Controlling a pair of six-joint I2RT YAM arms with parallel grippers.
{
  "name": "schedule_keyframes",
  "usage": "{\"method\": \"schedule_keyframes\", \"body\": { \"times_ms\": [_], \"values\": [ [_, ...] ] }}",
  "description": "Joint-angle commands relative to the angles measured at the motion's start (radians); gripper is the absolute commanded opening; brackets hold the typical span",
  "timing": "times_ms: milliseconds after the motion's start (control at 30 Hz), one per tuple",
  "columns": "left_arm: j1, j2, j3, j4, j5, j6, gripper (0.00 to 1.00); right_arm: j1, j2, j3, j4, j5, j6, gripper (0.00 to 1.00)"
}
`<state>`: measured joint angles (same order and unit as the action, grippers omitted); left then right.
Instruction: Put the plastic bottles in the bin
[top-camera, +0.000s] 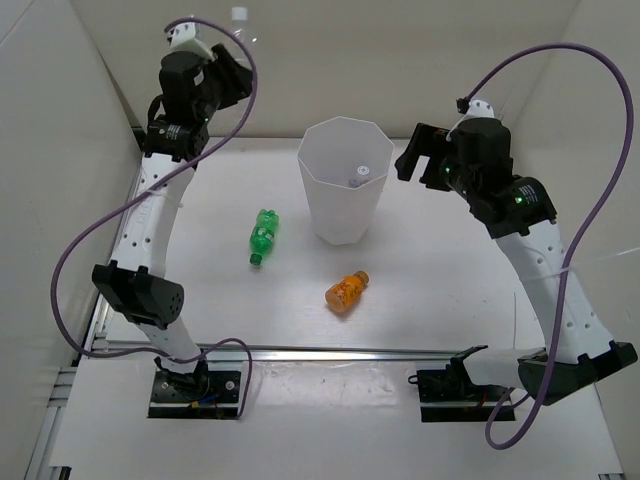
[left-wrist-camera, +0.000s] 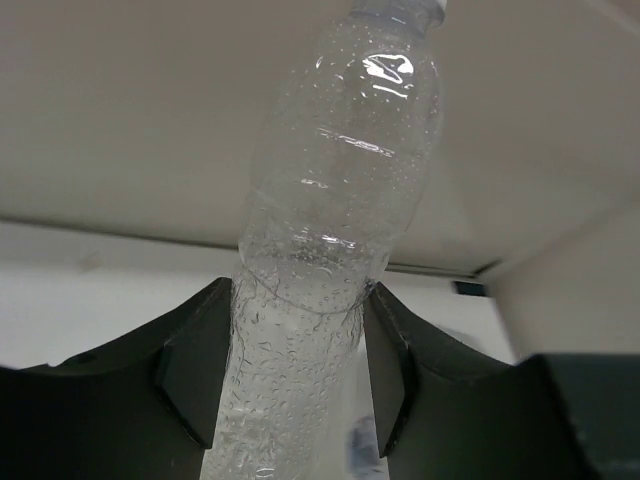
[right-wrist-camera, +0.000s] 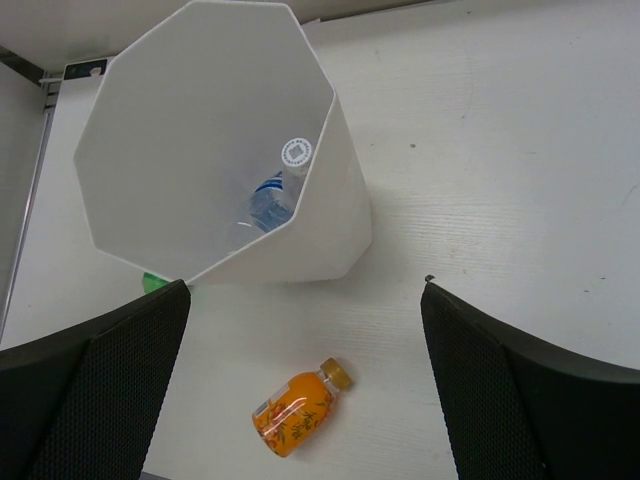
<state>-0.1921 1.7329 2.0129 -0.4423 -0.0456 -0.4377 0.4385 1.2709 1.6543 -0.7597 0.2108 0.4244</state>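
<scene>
Wall (left-wrist-camera: 120, 100) behind; clear bottle (left-wrist-camera: 335, 200) inside left end effector (left-wrist-camera: 292, 375)

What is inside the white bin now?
Inside the bin one bottle with a white cap and a blue label shows. The bin's near wall covers part of the floor, so others may be hidden.

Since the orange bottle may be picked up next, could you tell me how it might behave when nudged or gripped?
The orange bottle lies on its side on the table, so its round body would probably roll if nudged. It looks full, so likely heavyish for its size and fairly stiff.
</scene>
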Motion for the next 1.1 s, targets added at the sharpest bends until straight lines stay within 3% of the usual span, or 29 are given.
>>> {"method": "schedule_keyframes", "body": {
  "times_ms": [0,267,367,433,500,533,633,733,800,833,900,1067],
  "values": [
    [-0.104,-0.001,0.099,-0.013,0.111,-0.056,0.41,-0.003,-0.004,0.047,0.025,-0.002,0.008,1.0],
    [-0.325,0.18,0.286,-0.013,0.176,-0.065,0.46,-0.003,-0.039,0.029,0.007,0.05,0.008,1.0],
    [-0.386,0.2,0.296,-0.013,0.165,-0.036,0.53,-0.003,-0.06,0.019,-0.004,0.061,0.017,1.0],
    [-0.406,0.2,0.262,-0.013,0.156,-0.027,0.64,-0.003,-0.071,0.01,-0.004,0.071,0.027,1.0],
    [-0.406,0.174,0.235,-0.013,0.136,-0.027,0.95,-0.003,-0.085,-0.016,-0.013,0.071,0.036,1.0],
    [-0.406,0.157,0.203,-0.013,0.122,-0.027,1.0,-0.003,-0.097,-0.016,-0.013,0.081,0.036,1.0],
    [-0.396,0.082,0.17,-0.013,0.081,0.022,1.0,-0.003,-0.122,-0.054,-0.013,0.081,0.045,1.0],
    [-0.374,-0.042,0.069,-0.013,-0.023,0.102,1.0,-0.003,-0.142,-0.067,-0.023,0.081,0.054,1.0],
    [-0.343,-0.152,-0.066,-0.013,-0.107,0.146,1.0,-0.003,-0.142,-0.089,-0.023,0.081,0.054,1.0],
    [-0.317,-0.189,-0.121,-0.013,-0.225,0.146,1.0,-0.003,-0.142,-0.09,-0.023,0.081,0.063,1.0],
    [-0.279,-0.27,-0.31,-0.013,-0.289,0.146,1.0,-0.003,-0.142,-0.099,-0.023,0.067,0.063,1.0],
    [-0.163,-0.294,-0.609,-0.004,-0.188,0.18,1.0,-0.012,-0.108,-0.11,-0.023,0.003,0.053,1.0]
  ]
}}
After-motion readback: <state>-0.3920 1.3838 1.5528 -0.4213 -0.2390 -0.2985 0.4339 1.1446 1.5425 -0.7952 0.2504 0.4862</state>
